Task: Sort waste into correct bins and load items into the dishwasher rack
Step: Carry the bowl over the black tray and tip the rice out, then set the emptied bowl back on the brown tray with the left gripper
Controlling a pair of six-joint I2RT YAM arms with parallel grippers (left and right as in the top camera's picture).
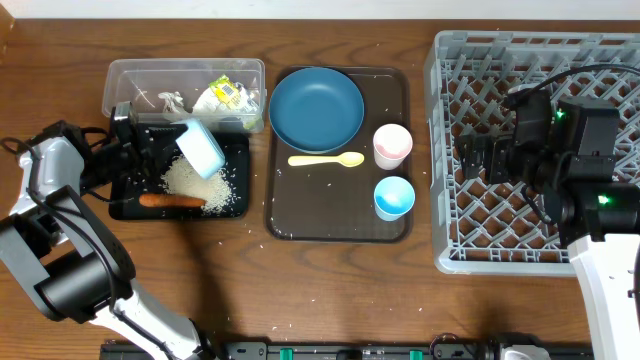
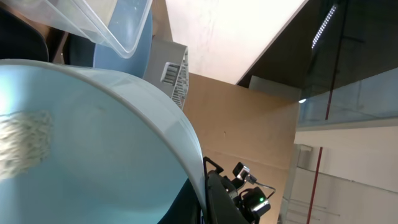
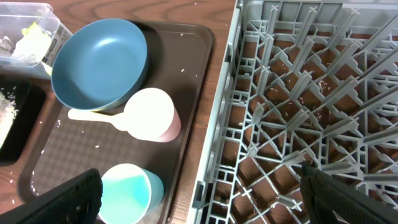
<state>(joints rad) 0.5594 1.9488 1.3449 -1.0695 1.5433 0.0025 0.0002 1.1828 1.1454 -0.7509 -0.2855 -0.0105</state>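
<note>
My left gripper [image 1: 150, 150] is shut on the rim of the light blue bowl [image 1: 202, 148] and holds it tipped over the black tray [image 1: 120, 210]. The bowl fills the left wrist view [image 2: 93, 137], the gripper [image 2: 214, 196] pinching its edge, with some rice [image 2: 25, 137] clinging inside. A heap of rice [image 1: 195, 180] and the carrot [image 1: 172, 201] lie in the black tray. Crumpled paper [image 1: 170, 100] and the yellow-green wrapper [image 1: 225, 95] lie in the clear tub [image 1: 185, 65]. My right gripper [image 1: 480, 158] [image 3: 208, 199] is open and empty over the left edge of the grey rack [image 1: 530, 150] [image 3: 298, 112].
The brown serving tray [image 1: 390, 90] holds the dark blue plate [image 1: 315, 108] [image 3: 99, 62], yellow spoon [image 1: 325, 160] [image 3: 87, 114], pink cup [image 1: 392, 146] [image 3: 149, 115] and light blue cup [image 1: 394, 197] [image 3: 127, 190]. Loose rice grains lie scattered on it.
</note>
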